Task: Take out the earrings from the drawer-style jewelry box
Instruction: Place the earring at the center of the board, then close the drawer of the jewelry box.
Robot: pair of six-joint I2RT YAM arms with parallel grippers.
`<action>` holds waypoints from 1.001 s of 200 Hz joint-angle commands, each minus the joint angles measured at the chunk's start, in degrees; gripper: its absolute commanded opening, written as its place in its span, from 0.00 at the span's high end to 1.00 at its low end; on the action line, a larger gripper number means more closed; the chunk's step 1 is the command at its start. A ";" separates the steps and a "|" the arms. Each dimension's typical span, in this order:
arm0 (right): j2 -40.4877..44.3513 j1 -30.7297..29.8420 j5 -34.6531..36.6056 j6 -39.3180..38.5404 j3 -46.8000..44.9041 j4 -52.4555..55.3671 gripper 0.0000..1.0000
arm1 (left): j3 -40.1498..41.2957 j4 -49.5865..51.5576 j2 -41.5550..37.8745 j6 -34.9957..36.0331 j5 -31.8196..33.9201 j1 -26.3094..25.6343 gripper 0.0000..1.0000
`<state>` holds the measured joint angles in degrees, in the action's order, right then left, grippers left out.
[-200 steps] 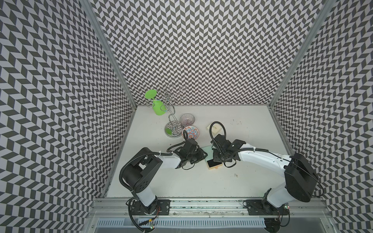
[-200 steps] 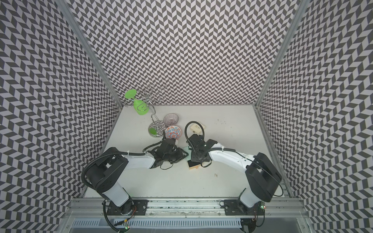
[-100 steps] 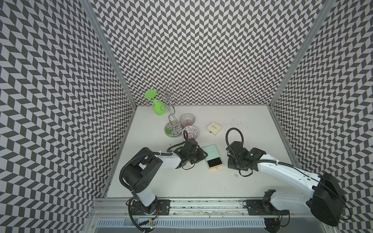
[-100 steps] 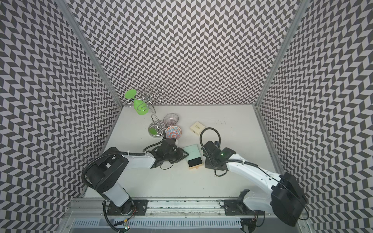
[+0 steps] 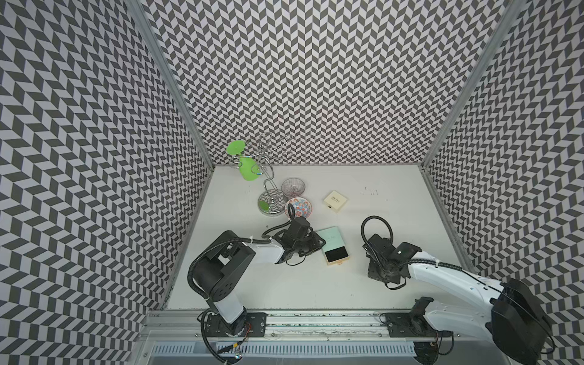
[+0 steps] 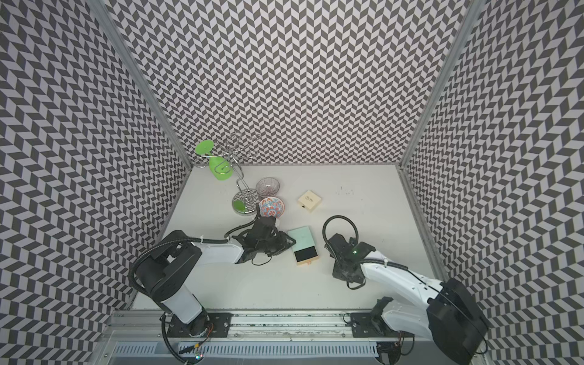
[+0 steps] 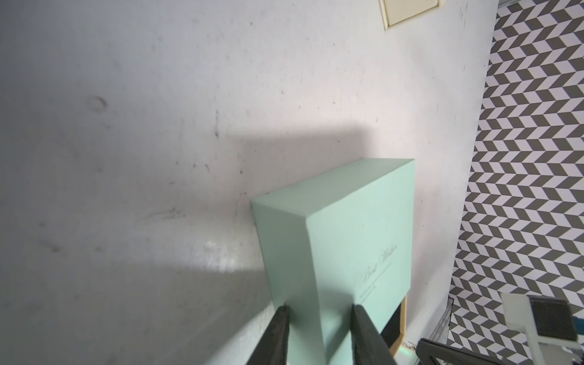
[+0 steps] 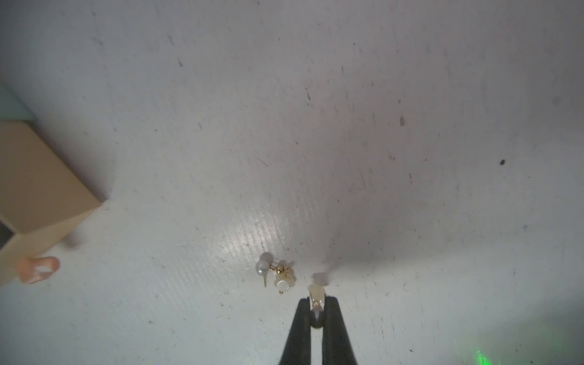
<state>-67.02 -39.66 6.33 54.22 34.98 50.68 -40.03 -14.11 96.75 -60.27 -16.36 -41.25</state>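
Your right tool (image 8: pixel 317 301), clenched on a small pale earring (image 8: pixel 317 292), hangs just beside the pearl earrings (image 8: pixel 275 273) on the white table (image 8: pixel 316 126); your left tool (image 7: pixel 319 311) clamps the mint-green cardboard jewelry box (image 7: pixel 347 237).

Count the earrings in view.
3: a pearl stud and a gold-and-white dangle together on the table, a third earring pinched in the right gripper. More may hide in the drawer.

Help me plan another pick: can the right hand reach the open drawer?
Probably yes: bare table separates the right hand, shut on an earring, from the drawer; left hand grips the sleeve.
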 commanded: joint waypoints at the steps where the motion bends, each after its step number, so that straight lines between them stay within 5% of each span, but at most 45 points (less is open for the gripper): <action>1: 0.19 0.46 -0.45 1.19 -1.02 -0.96 0.95 | -0.05 3.58 1.73 0.30 0.76 -0.51 0.66; 90: -2.60 0.88 3.05 -4.39 6.44 -1.38 0.71 | -0.15 3.47 1.54 0.72 0.47 -0.62 0.66; 156: -7.82 1.07 -0.85 -10.73 12.22 -14.54 0.73 | 0.13 2.51 -1.04 1.73 -1.51 -0.49 0.62; 200: -12.84 2.01 -7.36 -13.08 13.74 -11.74 0.76 | -0.75 2.26 -0.67 1.75 -2.18 0.55 0.62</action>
<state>-80.75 -37.36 1.98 42.72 48.66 38.92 -40.10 -13.56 96.47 -59.40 -17.89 -41.19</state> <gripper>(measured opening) 0.243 0.380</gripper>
